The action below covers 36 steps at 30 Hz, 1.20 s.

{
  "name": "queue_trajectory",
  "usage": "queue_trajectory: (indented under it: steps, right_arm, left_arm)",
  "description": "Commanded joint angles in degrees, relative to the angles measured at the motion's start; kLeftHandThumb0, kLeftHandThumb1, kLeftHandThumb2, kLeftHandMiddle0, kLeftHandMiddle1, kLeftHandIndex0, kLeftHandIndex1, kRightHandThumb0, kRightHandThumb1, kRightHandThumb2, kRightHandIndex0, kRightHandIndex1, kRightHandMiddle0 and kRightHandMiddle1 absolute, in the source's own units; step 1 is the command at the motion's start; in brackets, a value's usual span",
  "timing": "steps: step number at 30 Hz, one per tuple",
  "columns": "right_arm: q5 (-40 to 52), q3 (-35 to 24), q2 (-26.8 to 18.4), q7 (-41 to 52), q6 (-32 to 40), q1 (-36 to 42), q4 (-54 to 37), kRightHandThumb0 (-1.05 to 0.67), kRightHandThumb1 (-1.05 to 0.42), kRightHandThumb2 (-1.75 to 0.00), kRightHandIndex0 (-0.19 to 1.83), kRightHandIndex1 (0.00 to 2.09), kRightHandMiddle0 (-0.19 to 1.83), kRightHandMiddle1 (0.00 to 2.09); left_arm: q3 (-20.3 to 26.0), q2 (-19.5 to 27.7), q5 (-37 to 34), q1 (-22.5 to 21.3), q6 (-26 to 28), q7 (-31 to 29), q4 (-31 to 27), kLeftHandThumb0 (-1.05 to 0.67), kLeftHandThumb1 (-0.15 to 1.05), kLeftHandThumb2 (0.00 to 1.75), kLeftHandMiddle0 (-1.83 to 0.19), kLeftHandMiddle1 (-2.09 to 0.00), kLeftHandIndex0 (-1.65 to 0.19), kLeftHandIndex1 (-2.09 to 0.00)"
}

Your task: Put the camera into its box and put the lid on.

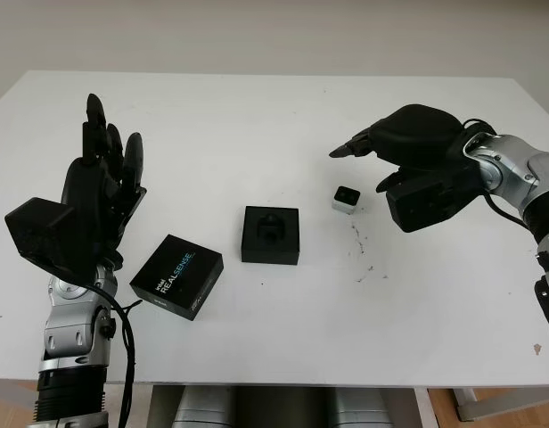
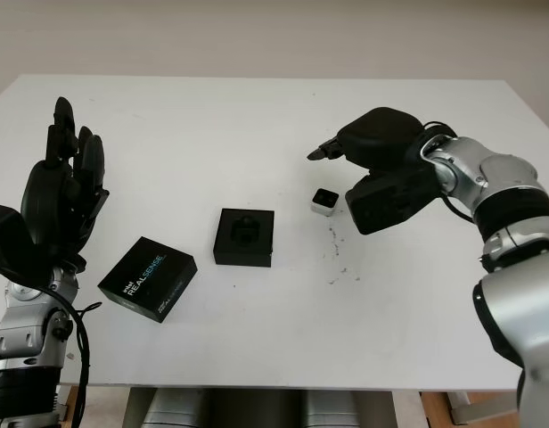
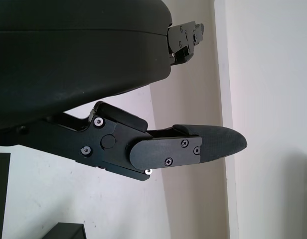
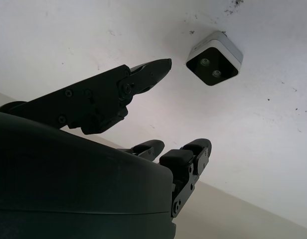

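Note:
A small silver cube camera with a black face stands on the white table, also seen as the camera in the right wrist view. My right hand hovers just above and right of it, open, holding nothing. Left of the camera sits the open black box with its foam insert. The black lid printed REALSENSE lies further left. My left hand is raised upright at the table's left side, open.
Small dark specks mark the table near the camera. The table's front edge runs well below the lid and box. Metal frames show under the table.

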Motion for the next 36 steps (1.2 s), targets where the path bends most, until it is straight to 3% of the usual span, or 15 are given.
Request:
queue_trajectory:
  steps: [1,18,36]
  right_arm:
    - [0.6,-0.1,0.5,-0.7,-0.1,-0.9,0.4,-0.17,-0.86,-0.06,0.45,0.10,0.51,0.07]
    - [2.6,0.0,3.3,-0.8,0.4,0.5,1.8,-0.16,-0.86,-0.05,0.42,0.07,0.50,0.06]
    - [-2.8,5.3,3.4,-5.2,3.1,0.2,3.5,-0.21,-0.85,-0.05,0.43,0.06,0.52,0.06]
  left_arm:
    - [0.4,0.7,0.0,0.3,-0.5,-0.2,-0.4,-0.75,1.05,0.48,0.18,-0.05,0.19,-0.02]
    - [0.5,0.6,0.3,0.6,0.0,0.2,-1.0,-0.75,1.05,0.45,0.16,-0.06,0.18,-0.05]
    - [0.5,0.8,0.2,1.5,0.1,0.3,-2.0,-0.75,1.05,0.46,0.16,-0.06,0.18,-0.04]
